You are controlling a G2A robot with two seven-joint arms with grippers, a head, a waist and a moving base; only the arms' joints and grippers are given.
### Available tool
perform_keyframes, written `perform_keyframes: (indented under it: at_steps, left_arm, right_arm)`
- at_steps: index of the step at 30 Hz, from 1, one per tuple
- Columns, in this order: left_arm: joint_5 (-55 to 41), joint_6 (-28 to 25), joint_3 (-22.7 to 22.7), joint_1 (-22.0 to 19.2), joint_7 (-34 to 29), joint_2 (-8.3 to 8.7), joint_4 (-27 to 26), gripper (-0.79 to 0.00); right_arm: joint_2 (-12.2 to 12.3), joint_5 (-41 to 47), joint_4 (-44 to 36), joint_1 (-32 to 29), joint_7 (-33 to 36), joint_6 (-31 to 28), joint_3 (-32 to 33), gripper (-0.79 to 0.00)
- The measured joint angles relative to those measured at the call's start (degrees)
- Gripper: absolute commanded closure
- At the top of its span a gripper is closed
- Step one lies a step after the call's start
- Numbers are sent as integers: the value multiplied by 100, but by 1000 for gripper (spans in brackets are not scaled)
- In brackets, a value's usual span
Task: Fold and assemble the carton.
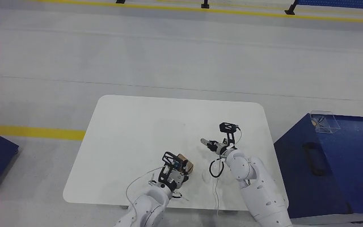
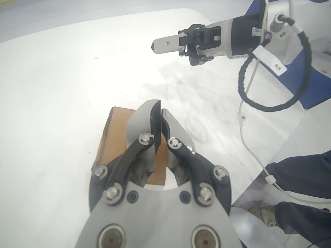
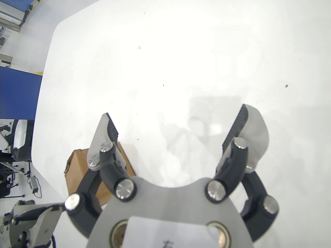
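Note:
The brown cardboard carton [image 1: 185, 164] lies near the front edge of the white table [image 1: 142, 130]. My left gripper [image 1: 176, 165] sits over it from the front. In the left wrist view its fingers [image 2: 159, 114] are pressed together along the carton's [image 2: 116, 135] edge, shut on nothing. My right gripper [image 1: 205, 143] hangs a short way to the carton's right, apart from it. Its fingers [image 3: 178, 122] are spread wide over bare table with nothing between them. The carton [image 3: 76, 167] shows beside one of its fingers. From the left wrist view the right gripper [image 2: 157, 46] is seen side-on.
A blue cabinet [image 1: 317, 164] stands just off the table's right edge with a clear container [image 1: 323, 120] on top. A black hose and white cable [image 2: 248, 135] hang from the right arm above the table's front right corner. Bare table stretches back and left of the carton.

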Motion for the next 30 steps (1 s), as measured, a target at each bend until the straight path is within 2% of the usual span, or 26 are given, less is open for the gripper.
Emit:
perform_keyframes:
  at_steps: [5, 10, 14, 19, 24, 27, 30]
  left_arm:
    - [-56, 112, 25, -120, -327, -30, 200, 0]
    - [-301, 83, -33, -14, 132, -43, 90, 0]
    - [-109, 239, -13, -100, -193, -49, 230, 0]
    - [-304, 257, -3, -53, 122, -78, 162, 0]
    - [-154, 457, 57, -132, -55, -105, 365, 0]
    - [-230, 538, 44, -11, 509, -121, 151, 0]
    - [-175, 585, -60, 360, 1450, -91, -313, 0]
  right_arm:
    - [0, 0, 0, 0, 0, 0, 0, -785]
    - [0, 0, 0, 0, 0, 0, 0, -785]
    - [0, 0, 0, 0, 0, 0, 0, -785]
    - [0, 0, 0, 0, 0, 0, 0, -785]
    - [0, 0, 0, 0, 0, 0, 0, -785]
    - [0, 0, 0, 0, 0, 0, 0, -785]
    - [0, 0, 0, 0, 0, 0, 0, -785]
